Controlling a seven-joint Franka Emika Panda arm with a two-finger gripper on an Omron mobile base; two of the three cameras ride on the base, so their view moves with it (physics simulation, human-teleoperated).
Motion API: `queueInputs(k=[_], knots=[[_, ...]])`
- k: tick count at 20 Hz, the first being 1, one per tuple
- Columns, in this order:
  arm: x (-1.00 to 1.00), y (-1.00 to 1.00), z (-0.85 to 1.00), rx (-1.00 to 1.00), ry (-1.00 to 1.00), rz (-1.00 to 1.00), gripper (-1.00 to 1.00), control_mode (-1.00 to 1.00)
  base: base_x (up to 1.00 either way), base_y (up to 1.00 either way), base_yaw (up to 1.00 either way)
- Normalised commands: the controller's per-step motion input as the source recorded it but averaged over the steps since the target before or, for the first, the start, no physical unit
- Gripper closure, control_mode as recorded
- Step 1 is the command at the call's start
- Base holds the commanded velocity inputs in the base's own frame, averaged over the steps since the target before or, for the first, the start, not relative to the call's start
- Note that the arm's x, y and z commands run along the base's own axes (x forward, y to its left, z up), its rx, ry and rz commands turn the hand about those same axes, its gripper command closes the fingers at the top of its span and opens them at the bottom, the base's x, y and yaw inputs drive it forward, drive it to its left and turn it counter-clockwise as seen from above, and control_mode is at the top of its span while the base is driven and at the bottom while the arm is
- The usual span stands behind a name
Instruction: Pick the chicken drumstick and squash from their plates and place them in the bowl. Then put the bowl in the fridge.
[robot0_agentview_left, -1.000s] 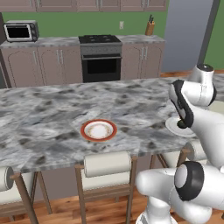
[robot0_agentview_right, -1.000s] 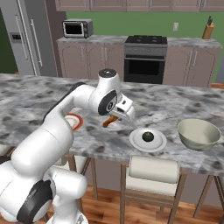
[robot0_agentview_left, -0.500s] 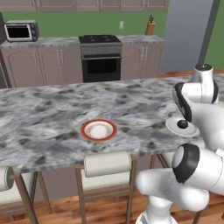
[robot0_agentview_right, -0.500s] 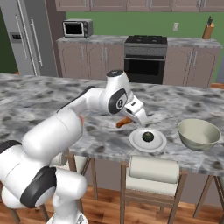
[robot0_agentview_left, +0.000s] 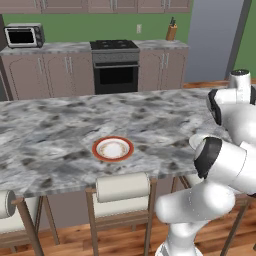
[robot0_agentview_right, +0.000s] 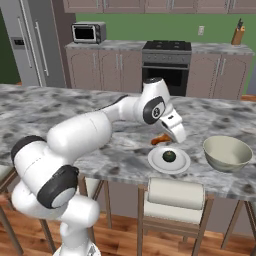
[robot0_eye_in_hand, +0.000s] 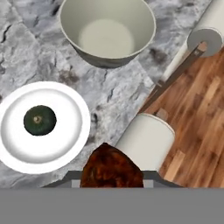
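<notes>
On the left of the marble counter (robot0_agentview_right: 60, 112) sits the red-rimmed plate (robot0_agentview_left: 112, 149), bare. Further right, the gripper (robot0_agentview_right: 172, 134) pinches the chicken drumstick (robot0_agentview_right: 161, 139), carrying it above the counter just behind the white plate (robot0_agentview_right: 168, 160) that holds the dark green squash (robot0_agentview_right: 169, 155). The bowl (robot0_agentview_right: 227, 152) waits to the right, empty. The hold looks shallow, near one end of the meat, so the drumstick could swing or slip out before it reaches the bowl and land on the white plate, or roll off the counter edge toward the stools (robot0_eye_in_hand: 146, 141). No brand, label or writing is readable anywhere
</notes>
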Motion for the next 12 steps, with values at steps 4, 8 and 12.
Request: queueInputs(k=[4, 8, 12], knots=[[0.2, -0.62, -0.09, 0.01, 0.0, -0.23, 1.0, -1.0, 0.0, 0.0, 0.0], [0.32, -0.5, -0.12, 0.09, 0.0, -0.17, 1.0, -1.0, 0.0, 0.0, 0.0], [0.31, -0.5, -0.11, 0.16, 0.0, -0.14, 1.0, -1.0, 0.0, 0.0, 0.0]])
